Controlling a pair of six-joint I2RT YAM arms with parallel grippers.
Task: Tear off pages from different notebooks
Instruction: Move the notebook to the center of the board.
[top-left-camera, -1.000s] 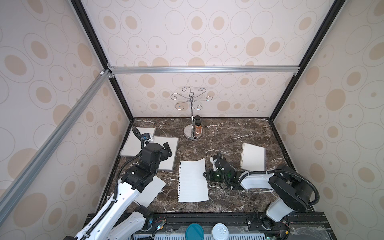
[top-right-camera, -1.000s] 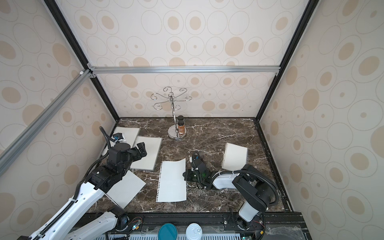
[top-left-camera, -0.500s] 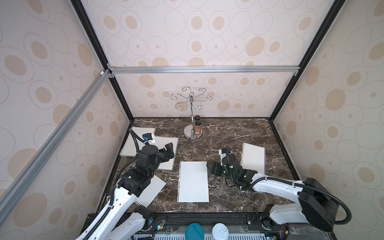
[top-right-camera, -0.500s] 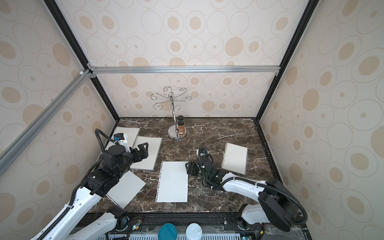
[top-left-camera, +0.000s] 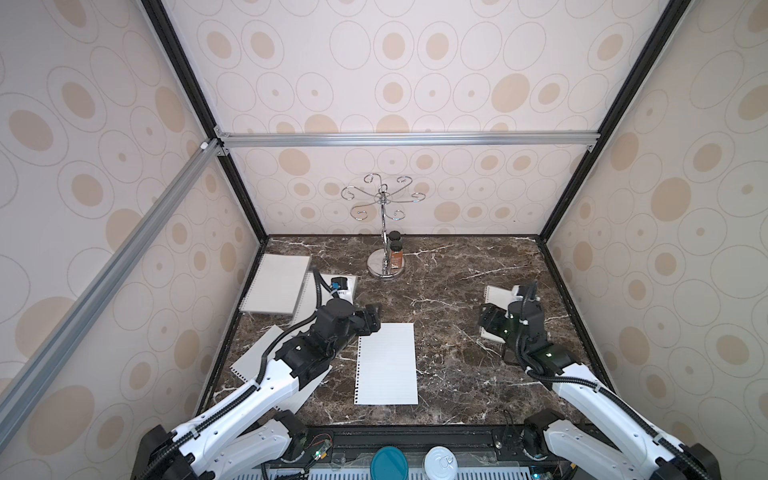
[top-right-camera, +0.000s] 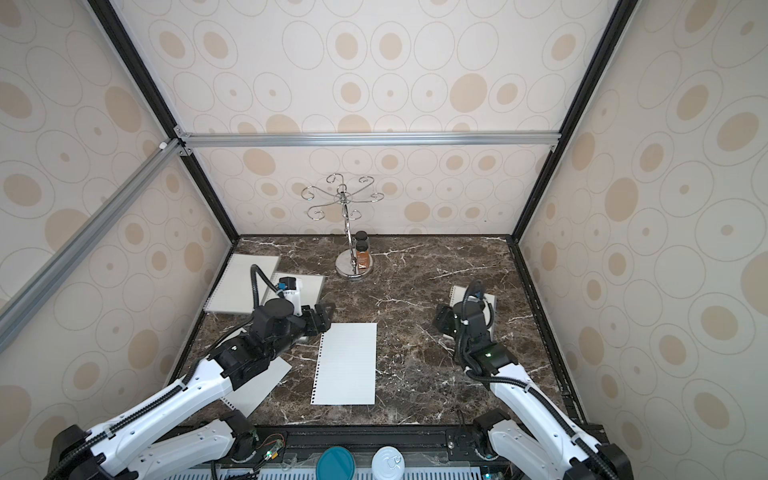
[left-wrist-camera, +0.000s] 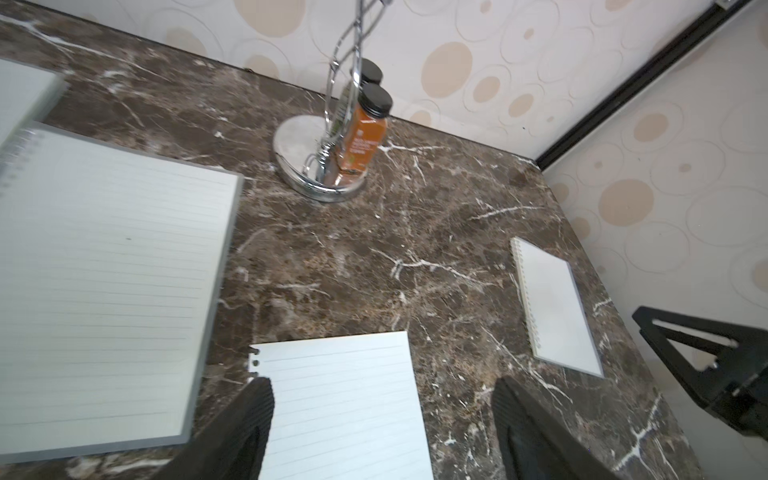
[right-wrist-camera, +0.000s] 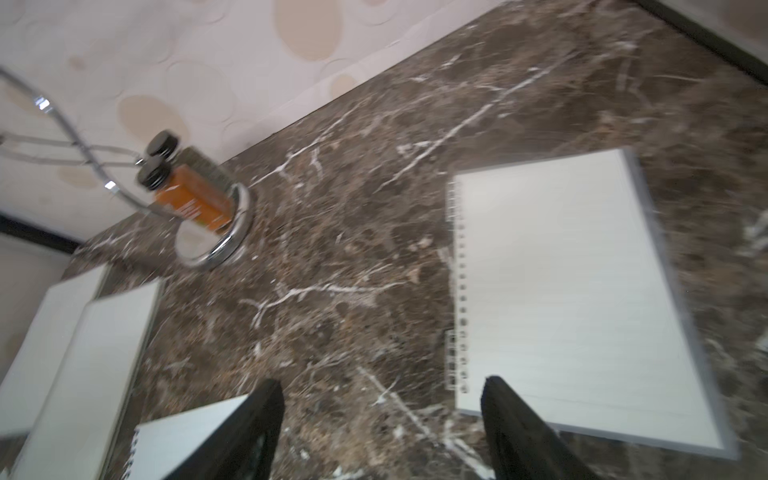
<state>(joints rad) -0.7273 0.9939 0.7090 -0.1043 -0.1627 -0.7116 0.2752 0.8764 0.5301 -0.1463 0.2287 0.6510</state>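
Observation:
A loose lined page (top-left-camera: 387, 363) (top-right-camera: 345, 363) lies flat mid-table, holes along its left edge. My left gripper (top-left-camera: 372, 319) (left-wrist-camera: 382, 386) hovers open over the page's far left corner (left-wrist-camera: 345, 407), holding nothing. Two large notebooks (top-left-camera: 276, 284) (left-wrist-camera: 108, 291) lie at the back left, one partly under my left arm. A small notebook (top-left-camera: 496, 296) (right-wrist-camera: 569, 299) lies at the right. My right gripper (top-left-camera: 487, 320) (right-wrist-camera: 383, 382) is open and empty by that notebook's wire edge. Another holed sheet (top-left-camera: 253, 357) lies front left under the left arm.
A chrome hook stand (top-left-camera: 385, 268) with two dark-capped spice jars (top-left-camera: 396, 254) stands at the back centre. Two round can tops (top-left-camera: 386, 463) sit below the table's front rail. Patterned walls close in three sides.
My right gripper opened, let go of the page's right edge and swung right to the small notebook. The page settled flat. My left gripper moved towards the page's far left corner.

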